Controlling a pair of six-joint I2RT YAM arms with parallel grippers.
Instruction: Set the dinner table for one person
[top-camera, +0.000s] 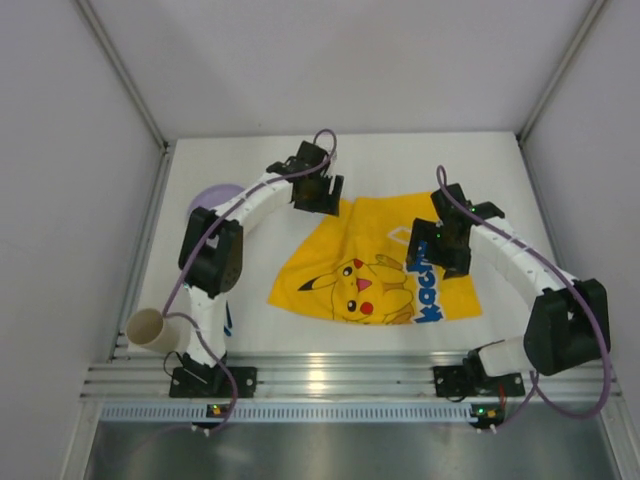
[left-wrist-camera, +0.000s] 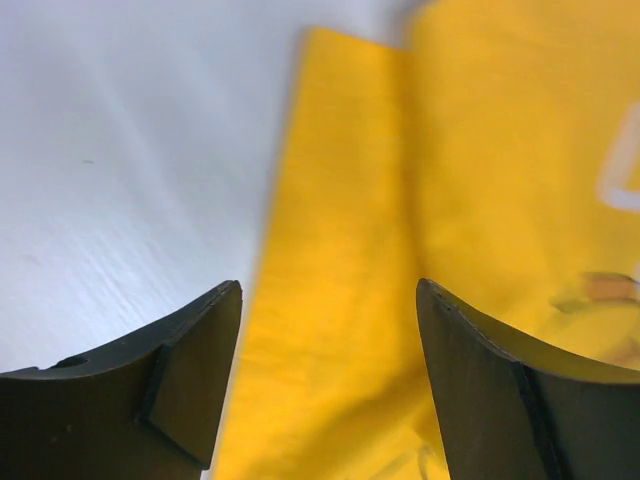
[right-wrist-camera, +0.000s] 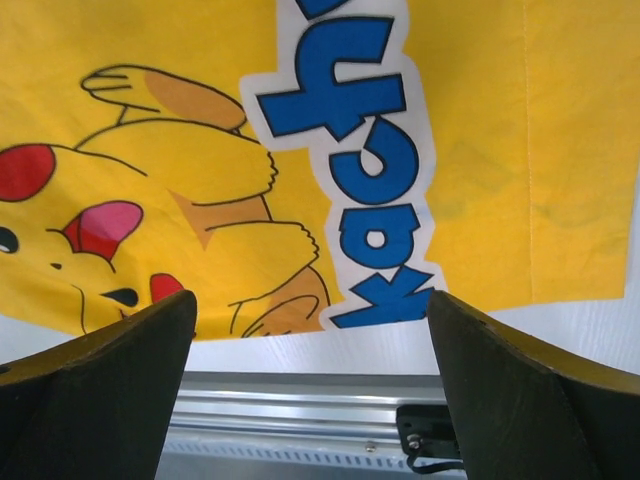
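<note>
The white dinner table (top-camera: 400, 165) carries a yellow Pikachu-print cloth mat (top-camera: 370, 270), lying askew in the middle. My left gripper (top-camera: 322, 192) hangs over the mat's far left corner, jaws open and empty; the left wrist view shows a folded yellow edge (left-wrist-camera: 340, 250) between the fingers (left-wrist-camera: 190, 380). My right gripper (top-camera: 447, 248) is over the mat's right part, open and empty; the right wrist view shows the Pikachu print (right-wrist-camera: 200, 200) and blue letters (right-wrist-camera: 370, 180) below it.
A tan paper cup (top-camera: 150, 328) stands upright at the near left edge. A lilac plate (top-camera: 212, 197) is partly hidden behind the left arm. A metal rail (top-camera: 340, 375) runs along the near edge. White walls stand on three sides.
</note>
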